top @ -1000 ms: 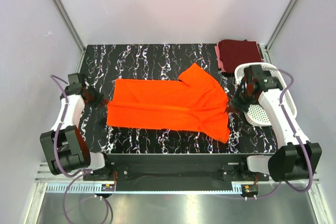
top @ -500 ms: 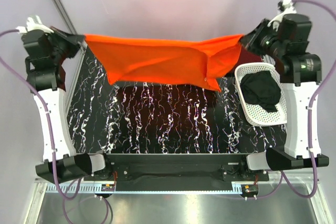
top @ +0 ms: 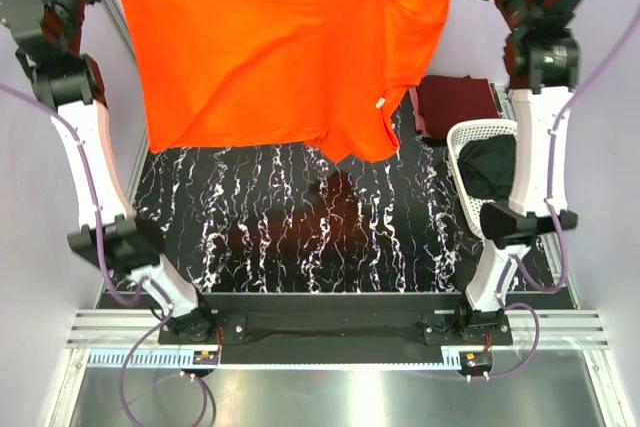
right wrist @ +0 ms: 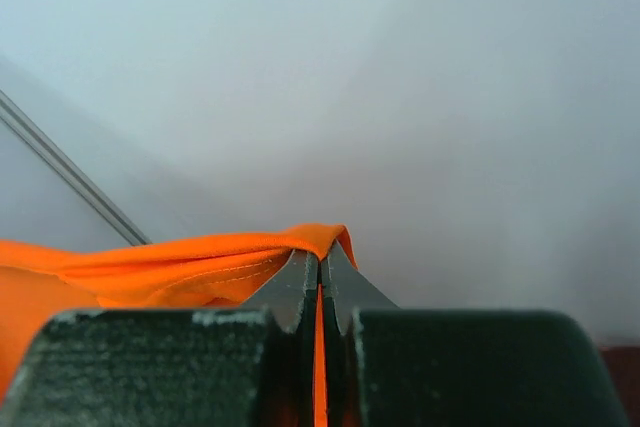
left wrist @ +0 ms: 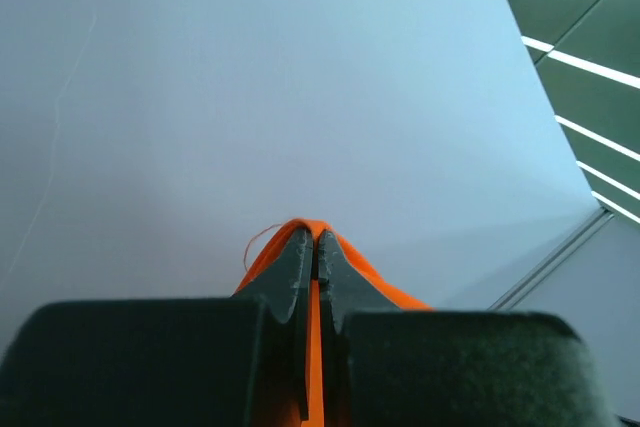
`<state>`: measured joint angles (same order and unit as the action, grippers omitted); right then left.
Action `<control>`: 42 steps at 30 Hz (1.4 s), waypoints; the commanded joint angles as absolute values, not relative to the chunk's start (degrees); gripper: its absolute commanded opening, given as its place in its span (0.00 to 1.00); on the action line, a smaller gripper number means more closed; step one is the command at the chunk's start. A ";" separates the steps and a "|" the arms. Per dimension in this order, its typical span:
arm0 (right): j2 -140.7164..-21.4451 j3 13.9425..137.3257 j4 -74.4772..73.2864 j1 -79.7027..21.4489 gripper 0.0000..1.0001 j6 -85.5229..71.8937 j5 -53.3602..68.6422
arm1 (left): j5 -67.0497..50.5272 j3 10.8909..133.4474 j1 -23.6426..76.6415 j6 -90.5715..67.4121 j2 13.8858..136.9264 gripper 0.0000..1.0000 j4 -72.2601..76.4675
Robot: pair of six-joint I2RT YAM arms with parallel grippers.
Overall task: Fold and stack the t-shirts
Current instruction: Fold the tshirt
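Both arms (top: 85, 147) (top: 535, 147) stretch up into the top corners, left jaws and right jaws each pinched tight on the orange t-shirt (top: 270, 47), which hangs spread (curtain-like) above the bench (top: 300, 237).

The left arm (top: 88, 162) and right arm (top: 531, 152) share smooth white links between bulky black joint housings, trailed by thin lilac cables (top: 100, 257). The left end effector (left wrist: 315, 252) and right end effector (right wrist: 322, 269) are grainy matte black, with wedge-shaped tips.

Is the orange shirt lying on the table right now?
No, the orange t-shirt hangs in the air, held by the left gripper and right gripper.
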<state>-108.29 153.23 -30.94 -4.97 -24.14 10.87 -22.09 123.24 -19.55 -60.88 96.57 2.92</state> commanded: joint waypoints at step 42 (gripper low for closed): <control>-55.29 51.08 -53.34 -5.80 0.00 -36.56 23.11 | -15.05 36.39 -35.15 -41.76 52.74 0.00 -27.58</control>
